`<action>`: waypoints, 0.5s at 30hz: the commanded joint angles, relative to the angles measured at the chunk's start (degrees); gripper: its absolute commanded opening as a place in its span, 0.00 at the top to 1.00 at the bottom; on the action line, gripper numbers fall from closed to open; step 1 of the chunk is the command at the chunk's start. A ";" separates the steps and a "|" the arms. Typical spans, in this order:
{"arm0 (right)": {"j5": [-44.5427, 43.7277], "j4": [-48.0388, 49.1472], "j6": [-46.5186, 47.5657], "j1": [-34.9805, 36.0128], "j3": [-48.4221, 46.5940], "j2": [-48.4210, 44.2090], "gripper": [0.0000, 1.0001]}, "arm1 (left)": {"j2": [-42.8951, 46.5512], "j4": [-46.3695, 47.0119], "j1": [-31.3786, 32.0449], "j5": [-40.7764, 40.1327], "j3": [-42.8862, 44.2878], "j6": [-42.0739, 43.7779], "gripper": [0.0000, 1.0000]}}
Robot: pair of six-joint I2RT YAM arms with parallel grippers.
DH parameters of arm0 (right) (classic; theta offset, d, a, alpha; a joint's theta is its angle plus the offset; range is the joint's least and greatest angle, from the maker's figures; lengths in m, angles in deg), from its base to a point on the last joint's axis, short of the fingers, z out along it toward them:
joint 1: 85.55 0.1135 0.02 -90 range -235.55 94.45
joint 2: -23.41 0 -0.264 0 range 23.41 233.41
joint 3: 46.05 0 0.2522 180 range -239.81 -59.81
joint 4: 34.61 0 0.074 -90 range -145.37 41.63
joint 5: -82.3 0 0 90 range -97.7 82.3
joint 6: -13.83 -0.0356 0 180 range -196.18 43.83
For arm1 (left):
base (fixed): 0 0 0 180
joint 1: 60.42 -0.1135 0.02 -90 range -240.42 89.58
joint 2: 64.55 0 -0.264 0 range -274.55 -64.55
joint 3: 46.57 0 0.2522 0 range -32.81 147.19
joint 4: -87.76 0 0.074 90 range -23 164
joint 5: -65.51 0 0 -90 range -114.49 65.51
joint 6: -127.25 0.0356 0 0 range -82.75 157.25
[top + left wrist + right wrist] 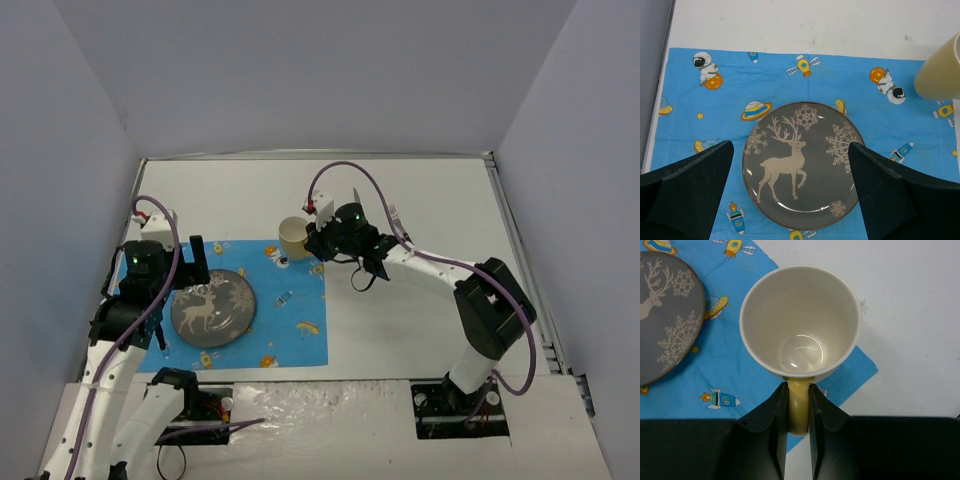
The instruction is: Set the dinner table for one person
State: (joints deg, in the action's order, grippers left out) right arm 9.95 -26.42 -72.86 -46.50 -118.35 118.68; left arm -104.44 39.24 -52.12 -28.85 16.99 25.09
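The white dinner table carries a blue cartoon-print placemat. A grey plate with a reindeer print lies in the middle of the mat. My left gripper hovers over the plate, open and empty, with its fingers wide either side. My right gripper is shut on the handle of an upright, empty cream mug. The mug is at the mat's far right corner. I cannot tell whether it rests on the mat.
Two pieces of cutlery, one a fork, lie on the table behind my right arm. Grey walls close in the table at the back and sides. The mug's side shows at the right edge of the left wrist view.
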 commanded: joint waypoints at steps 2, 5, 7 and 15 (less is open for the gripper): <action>0.50 12.50 2.15 -0.11 -1.95 -0.41 1.00 | 0.00 3.47 0.14 -0.65 0.65 0.56 0.03; 0.05 12.55 2.53 -0.03 -1.96 0.32 1.00 | 0.00 3.47 0.14 -0.71 0.65 0.56 0.03; -0.07 12.70 2.70 -0.03 -1.81 0.59 1.00 | 0.00 3.47 0.14 -0.67 0.65 0.56 0.03; 0.01 14.30 3.27 -0.03 -0.75 2.58 1.00 | -0.26 3.60 0.14 -0.53 0.65 0.65 0.03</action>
State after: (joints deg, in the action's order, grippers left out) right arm 9.71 -22.38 -71.04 -46.46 -118.32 121.90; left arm -104.40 39.24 -52.12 -29.00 16.99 25.09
